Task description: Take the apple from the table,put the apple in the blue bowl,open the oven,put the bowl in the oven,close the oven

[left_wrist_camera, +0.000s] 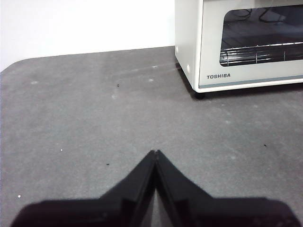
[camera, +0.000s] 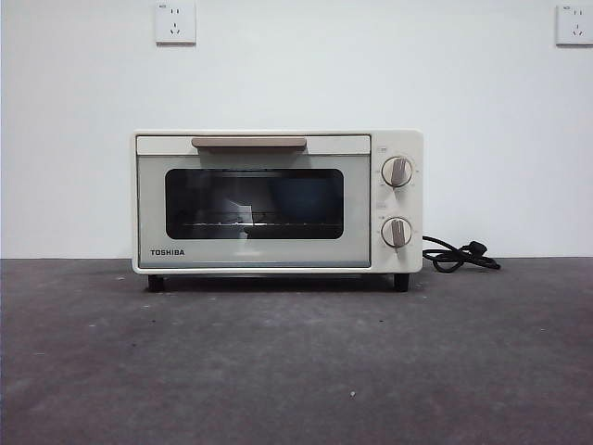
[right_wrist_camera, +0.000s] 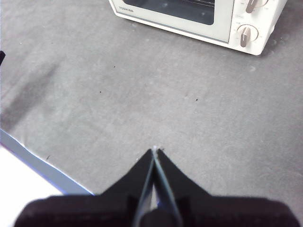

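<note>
The cream-white oven (camera: 278,201) stands at the back of the dark grey table (camera: 296,362) with its glass door closed and its beige handle (camera: 248,143) at the top. The blue bowl shows dimly behind the dark glass. The apple is out of view. My left gripper (left_wrist_camera: 155,152) hangs shut over bare table in front of the oven (left_wrist_camera: 239,45), holding nothing. My right gripper (right_wrist_camera: 155,149) is shut too, also over bare table, well short of the oven (right_wrist_camera: 203,19).
Two round knobs (camera: 397,171) sit on the oven's right panel. A black cord (camera: 456,255) lies coiled on the table to the oven's right. A white wall with two sockets rises behind. The table's near edge (right_wrist_camera: 42,165) shows in the right wrist view.
</note>
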`<control>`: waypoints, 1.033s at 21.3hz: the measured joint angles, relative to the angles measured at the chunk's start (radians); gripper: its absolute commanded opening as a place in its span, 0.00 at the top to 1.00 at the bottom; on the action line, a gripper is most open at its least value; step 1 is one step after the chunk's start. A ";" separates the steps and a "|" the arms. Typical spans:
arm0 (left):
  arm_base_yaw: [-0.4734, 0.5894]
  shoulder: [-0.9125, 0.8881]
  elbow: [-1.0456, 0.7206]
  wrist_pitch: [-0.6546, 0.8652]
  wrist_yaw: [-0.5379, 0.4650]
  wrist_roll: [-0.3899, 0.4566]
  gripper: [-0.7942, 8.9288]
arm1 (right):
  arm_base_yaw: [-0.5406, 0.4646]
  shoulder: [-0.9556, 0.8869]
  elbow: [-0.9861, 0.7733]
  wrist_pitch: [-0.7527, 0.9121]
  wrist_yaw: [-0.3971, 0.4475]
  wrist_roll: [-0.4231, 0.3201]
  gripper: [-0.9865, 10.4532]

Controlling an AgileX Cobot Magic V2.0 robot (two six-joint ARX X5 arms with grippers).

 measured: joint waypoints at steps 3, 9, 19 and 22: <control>0.000 0.011 0.000 0.001 0.000 0.000 0.92 | 0.000 0.000 0.000 0.000 0.000 0.000 0.91; 0.000 0.032 0.000 0.001 0.000 0.000 0.92 | -0.059 -0.047 -0.012 0.013 0.078 -0.173 0.91; 0.000 0.042 0.000 0.002 0.000 0.000 0.92 | -0.474 -0.417 -0.685 0.778 0.089 -0.297 0.91; 0.000 0.043 0.000 0.002 0.000 0.000 0.92 | -0.581 -0.531 -0.846 0.902 0.087 -0.297 0.91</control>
